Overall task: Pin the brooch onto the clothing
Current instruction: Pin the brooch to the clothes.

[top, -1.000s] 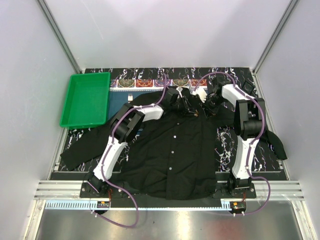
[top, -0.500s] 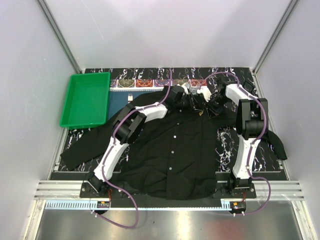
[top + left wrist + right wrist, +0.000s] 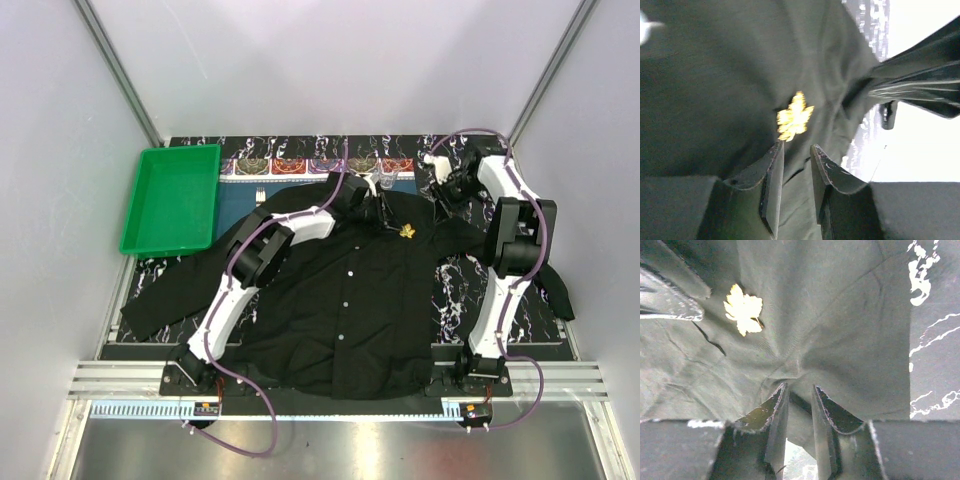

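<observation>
Left arm (image 3: pixel 240 265) is stretched long across the black shirt (image 3: pixel 340 300), forearm lying low over the chest, wrist up by the collar. On its wrist camera the left gripper (image 3: pixel 797 147) is parted just a crack, nothing between the fingers (image 3: pixel 771 185), only dark cloth showing through the gap. The gold leaf brooch (image 3: pixel 794 116) sits right ahead of those tips, flat on the fabric, close to them but I can't say it touches. Right arm (image 3: pixel 500 260) stands tall on its side, elbow high, wrist bent back towards the far right corner past the shirt's shoulder. The right gripper (image 3: pixel 800 387) is also at a narrow gap with nothing clamped; I see cloth folds running in towards the tips and a sliver of light lower down. From that wrist the brooch is up at the left, well apart from the right fingers, with the left gripper's fingertips edging in beside it. Overhead, the brooch lies on the shirt's upper chest, right of the button line, just below the collar, between the two wrists. Around it: a green tray (image 3: pixel 170 200) far left, off the sleeve; a patterned placemat (image 3: pixel 300 165) strip behind the collar; the black marbled table (image 3: pixel 455 290) showing beside the shirt. The left forearm covers part of the shirt's left shoulder.
</observation>
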`<action>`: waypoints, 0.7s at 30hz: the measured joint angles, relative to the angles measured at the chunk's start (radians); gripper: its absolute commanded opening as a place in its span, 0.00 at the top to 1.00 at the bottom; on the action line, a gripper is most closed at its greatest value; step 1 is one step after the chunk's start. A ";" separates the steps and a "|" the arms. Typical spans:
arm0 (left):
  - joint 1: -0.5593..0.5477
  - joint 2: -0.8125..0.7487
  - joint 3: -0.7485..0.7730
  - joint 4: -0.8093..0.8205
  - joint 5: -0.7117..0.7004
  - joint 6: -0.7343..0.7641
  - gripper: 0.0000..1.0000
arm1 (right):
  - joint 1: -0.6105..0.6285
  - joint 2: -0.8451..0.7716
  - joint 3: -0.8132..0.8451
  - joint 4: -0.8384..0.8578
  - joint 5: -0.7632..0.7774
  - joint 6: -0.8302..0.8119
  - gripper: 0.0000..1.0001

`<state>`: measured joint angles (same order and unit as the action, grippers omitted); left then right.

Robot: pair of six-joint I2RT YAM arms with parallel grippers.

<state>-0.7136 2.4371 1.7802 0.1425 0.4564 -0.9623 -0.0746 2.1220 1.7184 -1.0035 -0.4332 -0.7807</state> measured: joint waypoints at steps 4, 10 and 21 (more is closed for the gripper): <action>0.031 -0.034 -0.066 -0.054 0.002 0.055 0.67 | 0.009 0.000 0.064 -0.042 -0.027 0.046 0.69; 0.072 -0.069 -0.070 -0.138 0.002 0.122 0.66 | 0.065 0.009 0.061 -0.054 -0.011 0.092 0.69; 0.117 -0.086 -0.089 -0.192 0.007 0.149 0.66 | 0.071 0.130 0.074 -0.032 0.120 0.104 0.69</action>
<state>-0.5961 2.3508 1.6917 -0.0494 0.4633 -0.8135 -0.0036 2.2517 1.7924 -1.0359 -0.3130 -0.6769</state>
